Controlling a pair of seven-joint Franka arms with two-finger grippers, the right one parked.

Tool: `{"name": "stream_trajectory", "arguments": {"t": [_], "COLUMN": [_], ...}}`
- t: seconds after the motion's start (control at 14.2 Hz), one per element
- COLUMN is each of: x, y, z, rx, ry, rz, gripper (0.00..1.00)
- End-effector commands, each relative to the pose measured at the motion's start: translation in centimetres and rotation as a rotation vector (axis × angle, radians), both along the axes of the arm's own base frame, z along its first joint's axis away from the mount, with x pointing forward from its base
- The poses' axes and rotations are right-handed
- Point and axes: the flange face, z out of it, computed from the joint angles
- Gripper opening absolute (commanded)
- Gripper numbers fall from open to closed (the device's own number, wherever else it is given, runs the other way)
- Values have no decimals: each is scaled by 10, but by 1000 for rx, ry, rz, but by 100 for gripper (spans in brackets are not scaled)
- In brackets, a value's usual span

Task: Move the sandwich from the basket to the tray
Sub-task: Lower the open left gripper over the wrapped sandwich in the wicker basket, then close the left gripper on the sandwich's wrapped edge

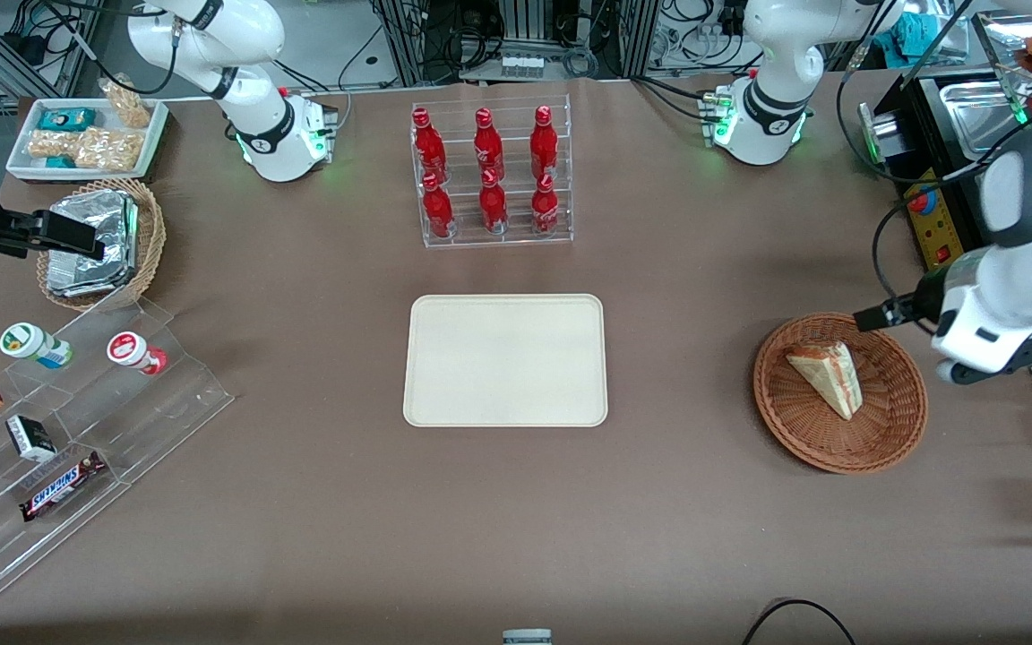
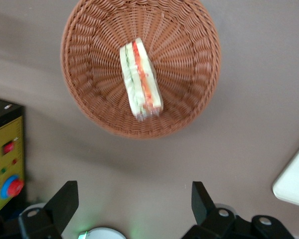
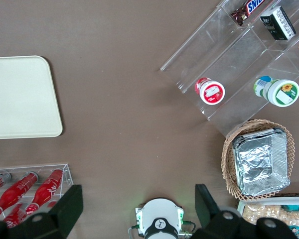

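The sandwich (image 1: 829,378) (image 2: 140,79), a pale wedge with orange-red and green layers, lies in the reddish-brown wicker basket (image 1: 838,457) (image 2: 89,74) toward the working arm's end of the table. My gripper (image 1: 879,316) (image 2: 133,191) hovers high over the basket's rim, on the side farther from the front camera. It is open, with nothing between its fingers and with the basket under them. The cream tray (image 1: 505,358) (image 2: 295,179) (image 3: 20,97) lies bare at mid-table.
A clear rack of red bottles (image 1: 491,175) stands farther from the front camera than the tray. A yellow control box (image 1: 933,215) (image 2: 7,154) sits near the basket. Toward the parked arm's end are an acrylic snack shelf (image 1: 77,421), a tan basket of foil (image 1: 104,242) and a white dish (image 1: 86,134).
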Motion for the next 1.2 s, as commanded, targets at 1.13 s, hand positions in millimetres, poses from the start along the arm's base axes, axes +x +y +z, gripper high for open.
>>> {"name": "stream_trajectory", "arguments": {"t": [1.13], "x": [-25], "y": [33], "z": [-146], "rx": [8], "ry": [-194], "rz": [219], "gripper": [100]}}
